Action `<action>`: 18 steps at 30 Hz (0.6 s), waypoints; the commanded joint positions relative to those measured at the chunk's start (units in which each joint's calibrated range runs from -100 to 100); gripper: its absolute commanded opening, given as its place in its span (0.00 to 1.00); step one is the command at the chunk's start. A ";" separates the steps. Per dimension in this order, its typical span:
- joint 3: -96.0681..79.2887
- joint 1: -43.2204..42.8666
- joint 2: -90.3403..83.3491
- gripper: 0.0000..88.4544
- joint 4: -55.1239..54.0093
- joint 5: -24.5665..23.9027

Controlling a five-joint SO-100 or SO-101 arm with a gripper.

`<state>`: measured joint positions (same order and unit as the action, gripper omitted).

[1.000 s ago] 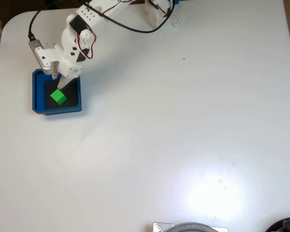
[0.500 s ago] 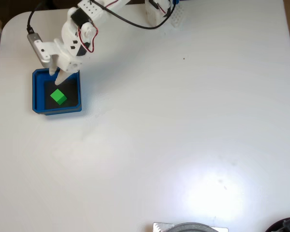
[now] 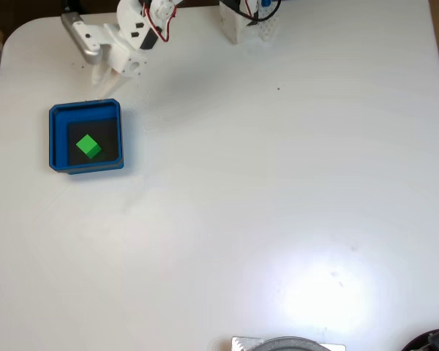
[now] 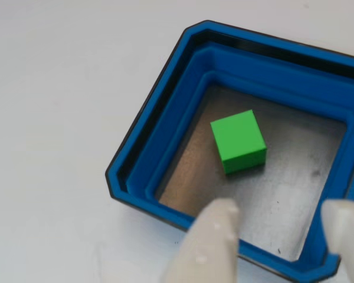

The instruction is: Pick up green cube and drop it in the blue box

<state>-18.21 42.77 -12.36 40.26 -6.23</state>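
Already deposited: green cube [image 4: 238,141] flat on dark floor of blue box [image 4: 165,112], near centre. Gripper [image 4: 277,244] empty, fingers spread, above near wall. Risk: low sweep clipping wall, shifting box.

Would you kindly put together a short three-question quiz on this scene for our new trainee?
1. True or false: the small bright green cube lies on the dark floor of the square blue thick-walled box.
2. In the other view, the white claw's fingers are: A) shut on the cube, B) apart with nothing between them, C) pressed on the table.
3. Fill in: in the fixed view, the claw sits toward the ____ edge of the picture from the box.

Key: 1 true. 2 B. 3 top.
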 commanded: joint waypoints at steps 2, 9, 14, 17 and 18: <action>-7.10 0.29 -11.97 0.04 -0.67 0.20; -18.86 0.14 -23.84 0.03 -0.75 0.24; -26.58 0.21 -32.12 0.02 -0.84 0.29; -31.16 0.21 -37.55 0.02 -1.00 0.39; -32.69 0.21 -39.48 0.02 -1.00 0.39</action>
<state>-47.47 42.77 -44.03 40.26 -6.13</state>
